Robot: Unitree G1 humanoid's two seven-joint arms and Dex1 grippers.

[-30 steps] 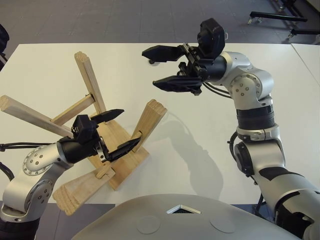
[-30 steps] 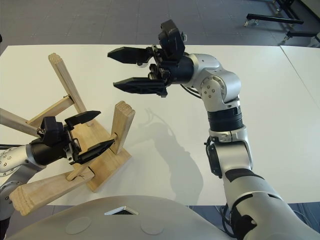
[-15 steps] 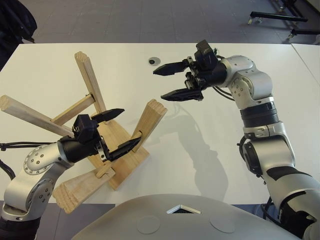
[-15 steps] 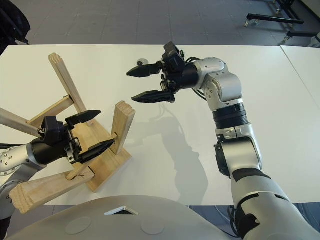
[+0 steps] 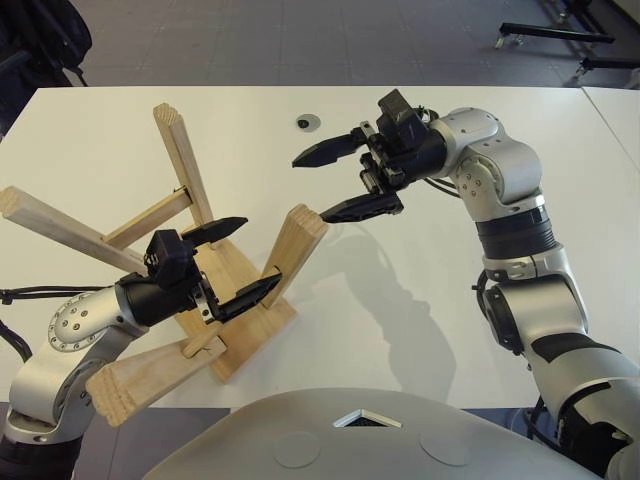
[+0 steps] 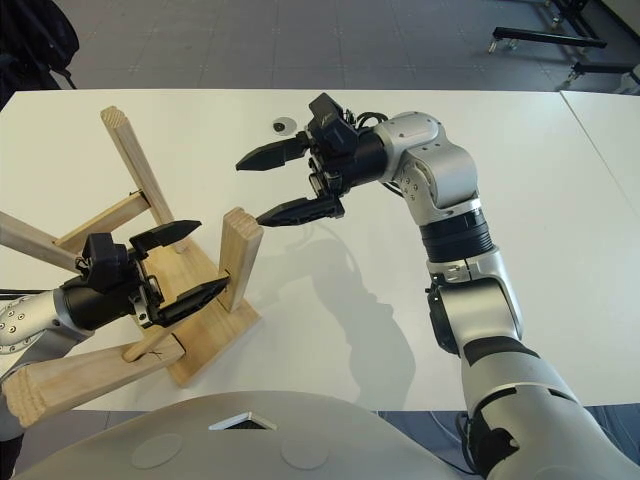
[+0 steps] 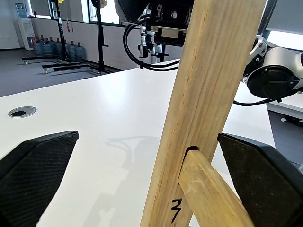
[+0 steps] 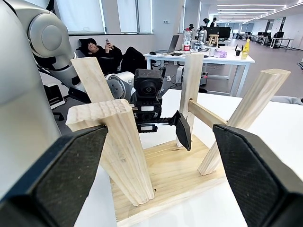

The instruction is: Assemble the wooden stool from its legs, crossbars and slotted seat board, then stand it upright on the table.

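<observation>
The wooden stool (image 5: 200, 270) sits upside down on the left part of the white table (image 5: 420, 320), its slotted seat board (image 5: 245, 320) low against the tabletop and its legs splaying up and outward; a crossbar (image 5: 150, 220) links the two far legs. The left arm comes up from the near left corner with its elbow low and its forearm reaching forward and to the right over the seat board. The left gripper (image 5: 264, 251) is spread wide, its pads (image 7: 33, 165) stopping short of the near leg (image 5: 295, 250) without touching it. Further right, the right gripper (image 5: 310, 187) hangs just above that leg's top end, its fingers parted and holding nothing, the lower fingertip close beside the wood. The right arm rises from the near right, bends sharply at the elbow and runs back to the left across the table, wrist aimed at the stool. On the near leg, just under its crossbar joint, is a small dark handwritten mark (image 7: 176, 208).
</observation>
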